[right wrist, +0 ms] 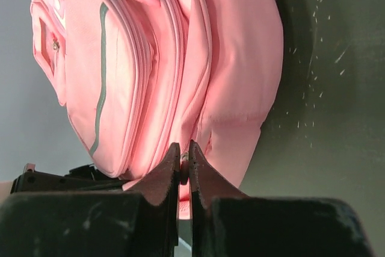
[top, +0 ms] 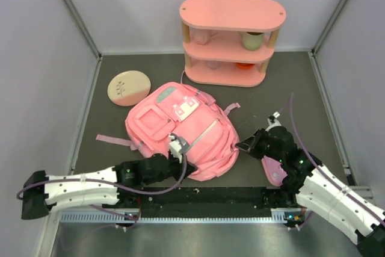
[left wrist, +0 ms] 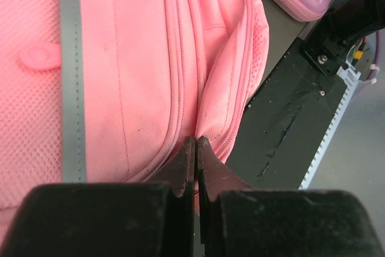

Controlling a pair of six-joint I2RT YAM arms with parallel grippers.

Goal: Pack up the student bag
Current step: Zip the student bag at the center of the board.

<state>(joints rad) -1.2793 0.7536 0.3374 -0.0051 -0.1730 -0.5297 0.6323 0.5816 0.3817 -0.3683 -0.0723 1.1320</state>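
Observation:
The student bag (top: 174, 127) is a large pink backpack lying flat in the middle of the dark table, front pockets facing up. My left gripper (top: 191, 170) sits at the bag's near edge. In the left wrist view this gripper (left wrist: 197, 144) is shut, pinching a fold of pink fabric (left wrist: 216, 100) beside the zip seam. My right gripper (top: 243, 145) is at the bag's right side. In the right wrist view it (right wrist: 185, 148) is shut on a small zip pull of the bag (right wrist: 150, 70).
A pink three-tier shelf (top: 231, 40) holding cups stands at the back. A round pink-and-cream disc (top: 129, 86) lies left of the bag. A purple pencil case (top: 274, 170) lies under my right arm. A black rail (top: 210, 195) runs along the near edge.

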